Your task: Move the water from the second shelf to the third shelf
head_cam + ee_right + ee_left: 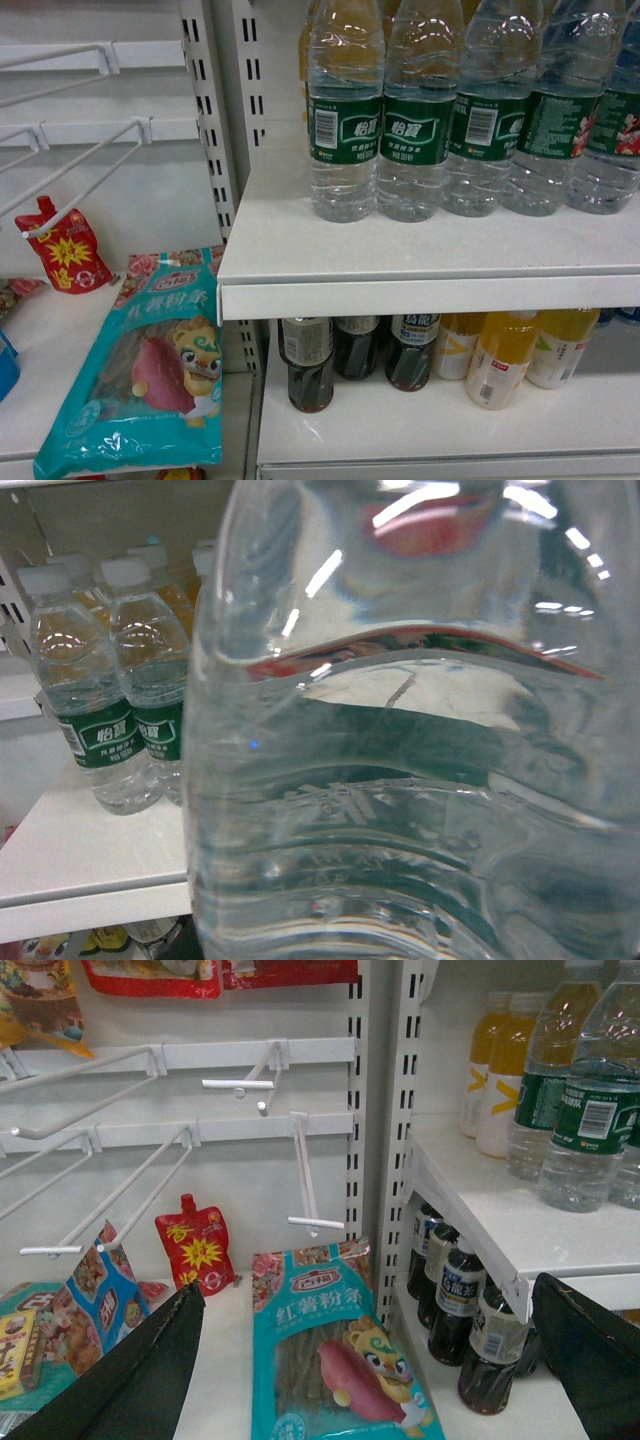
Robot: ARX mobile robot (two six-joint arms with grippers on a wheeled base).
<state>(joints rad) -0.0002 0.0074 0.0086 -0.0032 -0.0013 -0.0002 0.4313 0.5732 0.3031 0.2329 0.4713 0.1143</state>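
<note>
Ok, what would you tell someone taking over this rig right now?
Left gripper: open and empty, off to the side of the drinks.
Right gripper: not visible. Its wrist camera is filled by one water bottle at very close range, so a grip cannot be confirmed.
Other water bottles stand in a row on the white shelf.
Done: no transfer visible.
Left: confirm the grasp, then move that bottle to the third shelf.

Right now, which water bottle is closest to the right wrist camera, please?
The water bottle filling the right wrist view; the other bottles stand farther back at left.
</note>
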